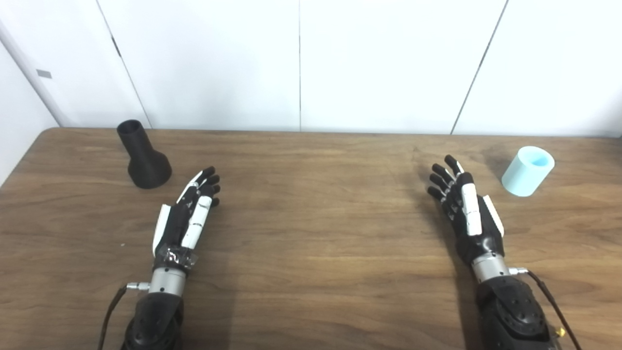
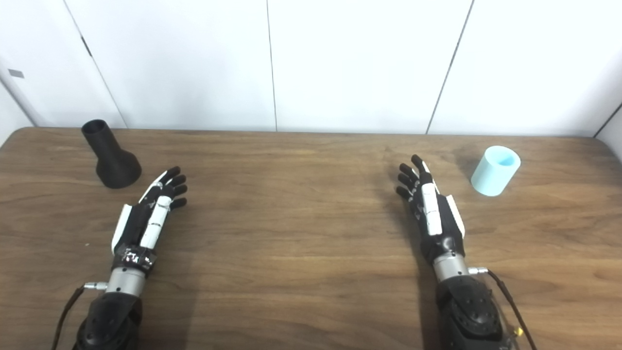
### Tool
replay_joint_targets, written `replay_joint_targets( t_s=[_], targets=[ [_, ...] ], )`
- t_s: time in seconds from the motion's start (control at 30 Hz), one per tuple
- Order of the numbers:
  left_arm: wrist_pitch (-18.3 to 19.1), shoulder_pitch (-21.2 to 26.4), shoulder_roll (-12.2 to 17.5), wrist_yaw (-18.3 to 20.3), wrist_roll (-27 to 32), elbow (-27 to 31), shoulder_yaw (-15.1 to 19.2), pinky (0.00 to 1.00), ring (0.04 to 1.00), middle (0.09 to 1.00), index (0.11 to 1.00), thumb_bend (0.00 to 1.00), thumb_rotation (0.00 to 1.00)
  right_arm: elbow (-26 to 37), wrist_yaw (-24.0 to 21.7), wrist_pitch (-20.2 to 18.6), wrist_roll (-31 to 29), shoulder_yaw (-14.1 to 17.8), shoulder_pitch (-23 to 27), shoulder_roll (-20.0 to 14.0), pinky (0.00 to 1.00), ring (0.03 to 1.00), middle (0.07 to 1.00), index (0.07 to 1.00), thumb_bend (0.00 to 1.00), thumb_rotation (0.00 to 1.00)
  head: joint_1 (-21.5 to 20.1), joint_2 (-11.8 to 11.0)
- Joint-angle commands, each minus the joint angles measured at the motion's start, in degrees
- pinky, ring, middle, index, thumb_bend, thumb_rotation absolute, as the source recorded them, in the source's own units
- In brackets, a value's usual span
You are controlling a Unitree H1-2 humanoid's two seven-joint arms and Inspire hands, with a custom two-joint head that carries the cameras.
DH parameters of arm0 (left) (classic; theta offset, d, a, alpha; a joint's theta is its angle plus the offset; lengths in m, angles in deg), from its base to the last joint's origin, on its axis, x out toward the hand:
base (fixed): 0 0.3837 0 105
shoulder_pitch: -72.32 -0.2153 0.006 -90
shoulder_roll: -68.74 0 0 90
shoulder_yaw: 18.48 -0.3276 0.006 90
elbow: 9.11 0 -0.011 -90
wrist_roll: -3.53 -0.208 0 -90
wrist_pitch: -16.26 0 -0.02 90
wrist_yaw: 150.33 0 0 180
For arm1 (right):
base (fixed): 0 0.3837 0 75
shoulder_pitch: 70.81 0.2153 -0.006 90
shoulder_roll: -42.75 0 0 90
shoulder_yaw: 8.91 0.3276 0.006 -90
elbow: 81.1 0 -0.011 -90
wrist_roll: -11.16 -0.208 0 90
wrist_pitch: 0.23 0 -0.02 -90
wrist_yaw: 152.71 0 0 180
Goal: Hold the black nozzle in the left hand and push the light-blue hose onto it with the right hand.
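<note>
Black nozzle stands upper left of the frame on its wide base, narrow open end up, tilted a bit toward the back wall; light-blue hose, a short tube section, sits upper right w/ its open end up. Both rest on the wooden table, well apart from each other. Our left hand lies lower left, near the nozzle but not touching, fingers straight and slightly spread, holding nothing; our right hand is lower right, near the hose, also empty w/ fingers apart. We judge no step begun yet: next we'd need each hand to reach fwd and outward and wrap its own part. No brands, labels or legible writing seen.
</note>
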Motion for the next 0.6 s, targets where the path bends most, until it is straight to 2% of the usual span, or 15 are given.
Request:
replay_joint_targets(
  t_s=[0.0,0.3,0.57],
  targets=[
    [-2.11,1.01,-0.45,-0.60,-0.34,0.21,-0.39,0.82,0.863,0.876,0.904,0.44,0.81,-0.19,-0.66,2.51,-0.49,0.35,0.73,-0.82,0.88,0.916,0.911,0.960,0.49,1.00,0.45,-0.22],
    [-1.61,0.89,-1.56,-1.34,-1.50,-0.09,-1.26,0.85,0.867,0.885,0.912,0.44,0.81,-2.73,-2.45,4.32,-1.78,0.97,0.87,-2.04,0.91,0.933,0.921,0.970,0.50,1.00,5.23,-2.70],
    [-0.97,0.76,-2.98,-1.85,-1.76,-0.48,-1.70,0.87,0.875,0.891,0.914,0.44,0.78,-4.72,-3.52,5.61,-2.02,1.01,0.75,-3.53,0.92,0.939,0.930,0.981,0.46,1.00,8.89,-5.15]
  ],
)
